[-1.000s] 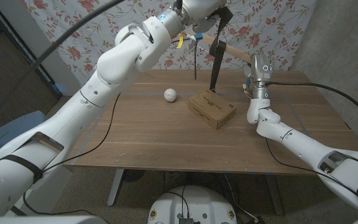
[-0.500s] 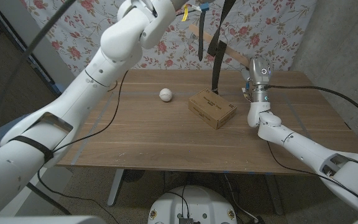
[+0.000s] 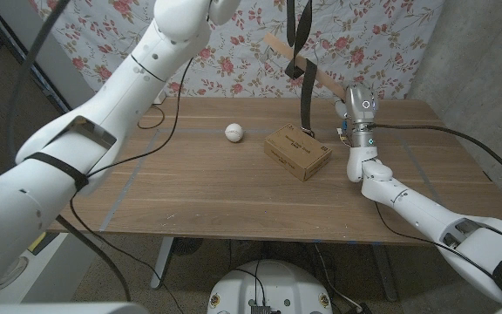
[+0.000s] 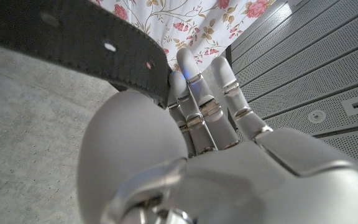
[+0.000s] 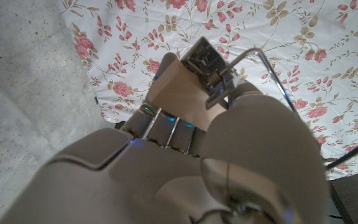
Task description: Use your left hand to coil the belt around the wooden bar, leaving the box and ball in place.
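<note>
A black belt (image 3: 304, 96) comes down from above the picture's top, loops over the wooden bar (image 3: 325, 83) and hangs to just above the brown box (image 3: 297, 151). My left arm rises out of the head view's top. In the left wrist view my left hand (image 4: 210, 118) grips the belt (image 4: 73, 43), whose punched holes show. My right hand (image 3: 347, 118) holds the bar's lower end at the table's right, slanted up toward the wall; the right wrist view shows the bar's end (image 5: 179, 93) in that hand (image 5: 229, 155). A white ball (image 3: 234, 132) lies left of the box.
A flowered cloth (image 3: 103, 44) hangs behind the wooden table (image 3: 190, 192). A concrete wall (image 3: 486, 52) stands at the right. Black cables (image 3: 168, 131) trail from my left arm over the table's back left.
My left arm has risen, carrying the belt's upper end out of the picture's top. The belt now runs more steeply up from the bar. The box stays put; the ball has shifted slightly left and my right hand has sunk slightly.
</note>
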Robot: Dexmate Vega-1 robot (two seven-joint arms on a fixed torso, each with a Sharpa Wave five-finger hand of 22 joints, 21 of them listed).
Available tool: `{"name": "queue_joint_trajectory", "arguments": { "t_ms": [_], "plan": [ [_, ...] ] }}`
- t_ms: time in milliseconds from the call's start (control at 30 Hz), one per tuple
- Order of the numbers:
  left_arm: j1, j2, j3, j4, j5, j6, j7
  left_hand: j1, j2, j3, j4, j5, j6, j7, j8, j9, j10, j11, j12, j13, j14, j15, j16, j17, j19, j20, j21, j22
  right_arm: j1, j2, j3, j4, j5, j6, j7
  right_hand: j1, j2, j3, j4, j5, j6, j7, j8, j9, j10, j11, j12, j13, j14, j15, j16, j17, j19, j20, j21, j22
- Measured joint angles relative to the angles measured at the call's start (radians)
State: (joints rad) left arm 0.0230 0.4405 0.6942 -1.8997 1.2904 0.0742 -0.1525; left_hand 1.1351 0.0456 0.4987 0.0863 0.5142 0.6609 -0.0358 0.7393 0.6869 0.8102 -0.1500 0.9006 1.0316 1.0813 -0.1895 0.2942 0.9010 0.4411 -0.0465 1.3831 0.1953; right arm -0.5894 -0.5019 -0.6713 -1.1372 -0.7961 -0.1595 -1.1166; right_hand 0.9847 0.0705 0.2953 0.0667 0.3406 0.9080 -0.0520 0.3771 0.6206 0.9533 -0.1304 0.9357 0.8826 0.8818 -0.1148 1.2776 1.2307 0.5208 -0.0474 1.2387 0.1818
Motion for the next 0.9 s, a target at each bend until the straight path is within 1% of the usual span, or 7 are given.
{"name": "queue_joint_trajectory", "arguments": {
  "t_ms": [267, 433, 467, 500, 567, 667, 900],
  "plan": [
    [-0.092, -0.025, 0.048, 0.105, 0.016, 0.038, -0.011, 0.0, 0.0, 0.001, 0.001, -0.001, 0.0, 0.0, 0.0, 0.0, 0.004, -0.003, -0.008, -0.004, 0.005, -0.005, -0.005, 0.0, 0.0, 0.0, 0.0, -0.005, -0.011, 0.05, 0.07, 0.051, -0.084, 0.055, 0.0, 0.0, 0.0, -0.004, 0.004, 0.0, 0.0, 0.0, -0.004, 0.0, -0.002, 0.002, 0.0, 0.0, -0.006, -0.001, 0.0, 0.001, -0.007, 0.0, -0.006, 0.0],
    [-0.146, -0.039, 0.08, 0.173, 0.007, 0.057, -0.052, 0.0, 0.0, 0.001, 0.001, -0.001, 0.004, -0.004, 0.0, 0.0, 0.01, -0.005, -0.009, -0.008, 0.005, -0.005, -0.008, 0.0, 0.0, 0.0, 0.0, -0.002, -0.031, 0.093, 0.154, 0.066, -0.194, 0.12, 0.0, 0.0, 0.0, -0.004, 0.004, 0.004, -0.006, -0.006, -0.004, 0.0, -0.001, 0.002, -0.004, -0.003, -0.009, 0.002, 0.001, 0.0, -0.015, 0.001, -0.008, 0.0],
    [-0.157, -0.042, 0.085, 0.186, 0.003, 0.06, -0.052, 0.0, 0.0, 0.001, 0.001, -0.001, 0.004, -0.004, 0.0, 0.0, 0.011, -0.004, -0.012, -0.008, 0.005, -0.005, -0.008, 0.0, 0.0, 0.0, 0.0, -0.002, -0.031, 0.094, 0.155, 0.067, -0.194, 0.12, 0.0, 0.0, 0.0, -0.004, 0.004, 0.004, -0.006, -0.006, -0.004, 0.0, -0.002, 0.002, -0.008, -0.003, -0.009, 0.002, 0.001, 0.0, -0.015, 0.001, -0.008, 0.0],
    [-0.162, -0.043, 0.087, 0.191, 0.003, 0.06, -0.063, 0.0, 0.0, 0.001, 0.001, -0.001, 0.004, -0.004, 0.0, 0.0, 0.011, -0.004, -0.014, -0.008, 0.005, -0.005, -0.008, 0.0, 0.0, 0.0, -0.001, -0.002, -0.041, 0.11, 0.189, 0.067, -0.248, 0.149, 0.0, 0.0, 0.0, -0.007, 0.007, 0.004, -0.006, -0.006, -0.004, 0.0, -0.003, 0.0, -0.008, -0.003, -0.009, 0.002, 0.001, 0.0, -0.018, -0.002, -0.011, 0.0],
    [-0.184, -0.048, 0.1, 0.218, -0.005, 0.064, -0.081, 0.0, 0.0, 0.001, 0.001, -0.001, 0.004, -0.004, 0.0, -0.001, 0.015, -0.008, -0.016, -0.01, 0.005, -0.005, -0.012, 0.0, 0.0, 0.0, -0.005, -0.002, -0.042, 0.113, 0.195, 0.067, -0.287, 0.174, 0.0, 0.0, 0.0, -0.008, 0.008, 0.004, -0.006, -0.006, -0.004, -0.003, -0.005, -0.002, -0.008, -0.003, -0.009, 0.002, 0.001, 0.0, -0.021, -0.004, -0.015, 0.0],
    [-0.211, -0.054, 0.118, 0.249, -0.033, 0.07, -0.14, 0.0, 0.0, 0.001, 0.001, -0.001, 0.004, -0.004, 0.0, -0.006, 0.016, -0.009, -0.016, -0.012, 0.005, -0.005, -0.013, 0.0, 0.0, 0.0, -0.005, -0.005, -0.063, 0.147, 0.266, 0.058, -0.361, 0.224, 0.0, 0.0, 0.0, -0.005, 0.011, 0.004, -0.01, -0.009, -0.004, -0.005, -0.007, -0.003, -0.013, -0.007, -0.017, 0.004, 0.001, -0.003, -0.025, 0.0, -0.015, 0.0],
    [-0.256, -0.065, 0.155, 0.312, -0.077, 0.071, -0.209, 0.0, 0.0, 0.001, 0.002, -0.007, 0.004, -0.004, 0.0, -0.016, 0.018, -0.007, -0.023, -0.026, 0.005, -0.005, -0.019, 0.0, 0.0, 0.0, -0.005, -0.005, -0.095, 0.191, 0.355, 0.017, -0.48, 0.319, 0.0, 0.003, -0.003, 0.01, 0.035, 0.012, -0.01, -0.009, -0.004, -0.005, -0.007, -0.003, -0.015, -0.01, -0.018, 0.004, -0.006, -0.004, -0.027, 0.002, -0.015, 0.002]
  ]
}}
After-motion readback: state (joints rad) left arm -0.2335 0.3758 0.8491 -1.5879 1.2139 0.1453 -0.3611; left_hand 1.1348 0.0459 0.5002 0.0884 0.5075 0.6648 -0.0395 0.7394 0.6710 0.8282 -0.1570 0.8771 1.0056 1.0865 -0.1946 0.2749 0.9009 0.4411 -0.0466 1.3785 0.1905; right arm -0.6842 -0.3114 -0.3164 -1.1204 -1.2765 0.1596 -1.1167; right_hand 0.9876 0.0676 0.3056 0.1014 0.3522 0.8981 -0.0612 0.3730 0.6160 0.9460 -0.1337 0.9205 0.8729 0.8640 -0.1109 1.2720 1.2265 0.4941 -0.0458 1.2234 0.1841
